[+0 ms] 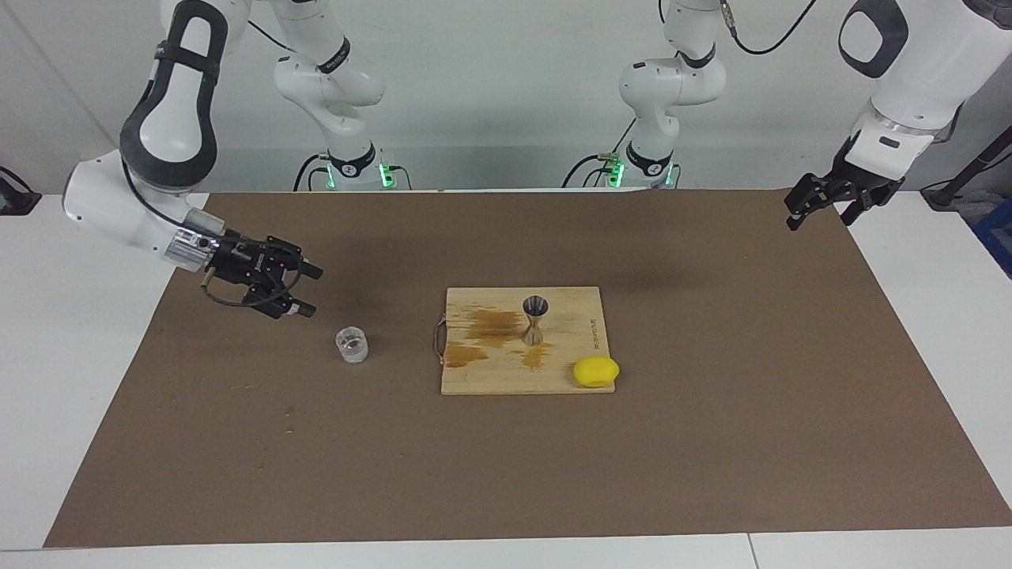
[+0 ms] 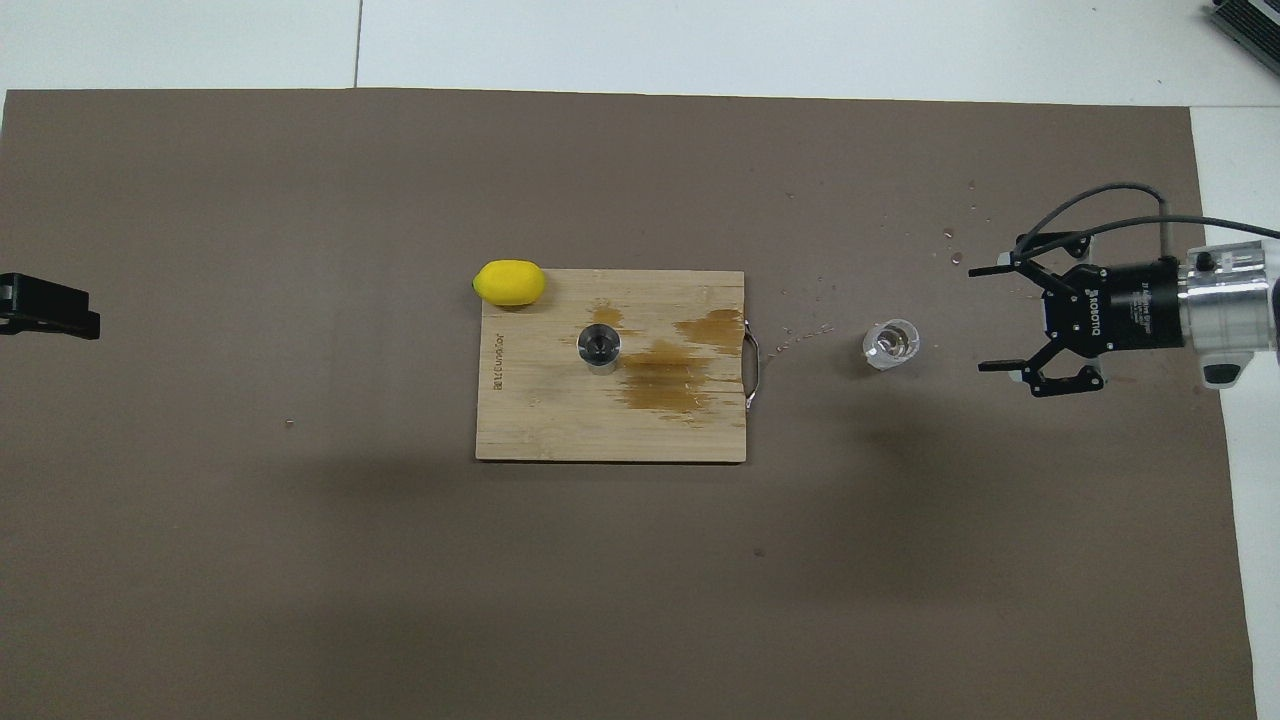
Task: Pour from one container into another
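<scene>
A brown mat (image 1: 711, 442) is spread over the white tabletop (image 1: 47, 332). A pale wooden board (image 1: 518, 371), marked by darker amber-brown stains (image 1: 490, 322), is seen on it. The jigger (image 1: 535, 319) is silver, the lemon-shaped object (image 1: 596, 371) bright yellow, the glass cup (image 1: 353, 345) clear. Both hands, right (image 1: 304, 289) and left (image 1: 818, 207), are black on white arms.

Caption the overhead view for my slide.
Open right gripper beside clear glass cup; silver metal jigger upright on stained wooden board.

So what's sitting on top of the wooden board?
On the wooden board: the upright metal jigger, a lemon overhanging one corner, and wet stains. The board hides whatever is underneath.
</scene>
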Robot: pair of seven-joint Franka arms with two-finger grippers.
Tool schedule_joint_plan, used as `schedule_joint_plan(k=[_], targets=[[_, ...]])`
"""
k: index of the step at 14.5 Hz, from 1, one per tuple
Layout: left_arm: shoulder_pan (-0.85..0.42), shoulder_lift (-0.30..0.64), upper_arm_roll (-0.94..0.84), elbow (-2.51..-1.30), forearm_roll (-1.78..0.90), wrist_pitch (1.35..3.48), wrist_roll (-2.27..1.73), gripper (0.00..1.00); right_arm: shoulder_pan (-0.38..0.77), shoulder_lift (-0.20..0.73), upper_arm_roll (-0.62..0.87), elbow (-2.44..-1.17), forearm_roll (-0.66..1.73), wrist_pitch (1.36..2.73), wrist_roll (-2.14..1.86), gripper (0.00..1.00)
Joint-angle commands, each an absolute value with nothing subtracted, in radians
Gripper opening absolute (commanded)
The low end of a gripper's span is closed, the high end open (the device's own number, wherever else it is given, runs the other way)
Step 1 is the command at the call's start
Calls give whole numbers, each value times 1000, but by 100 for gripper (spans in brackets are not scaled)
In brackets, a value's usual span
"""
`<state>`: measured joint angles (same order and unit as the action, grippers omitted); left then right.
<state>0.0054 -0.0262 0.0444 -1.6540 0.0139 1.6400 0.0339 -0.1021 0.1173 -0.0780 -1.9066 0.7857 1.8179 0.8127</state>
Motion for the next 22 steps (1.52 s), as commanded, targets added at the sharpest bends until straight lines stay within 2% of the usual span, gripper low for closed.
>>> schedule_joint_plan(k=[1,4,10,14,19,22], targets=[[-6,-43,51,-1635,20,1600,18,100,-65,71,-75,-1881,610,1844,755,99],[-3,-77,44,-1632,20,1589,18,100,-17,55,-75,-1838,442,1838,687,99],[2,-86,45,-1629,20,1571,18,100,67,23,-74,-1758,125,1801,563,99],[2,-87,44,-1631,20,1569,18,100,51,15,-80,-1675,85,1668,271,99],[2,-89,44,-1631,20,1569,18,100,74,-58,-118,-1649,43,1568,227,100],[2,-87,44,-1631,20,1571,20,100,77,-49,-112,-1574,0,1503,190,100]])
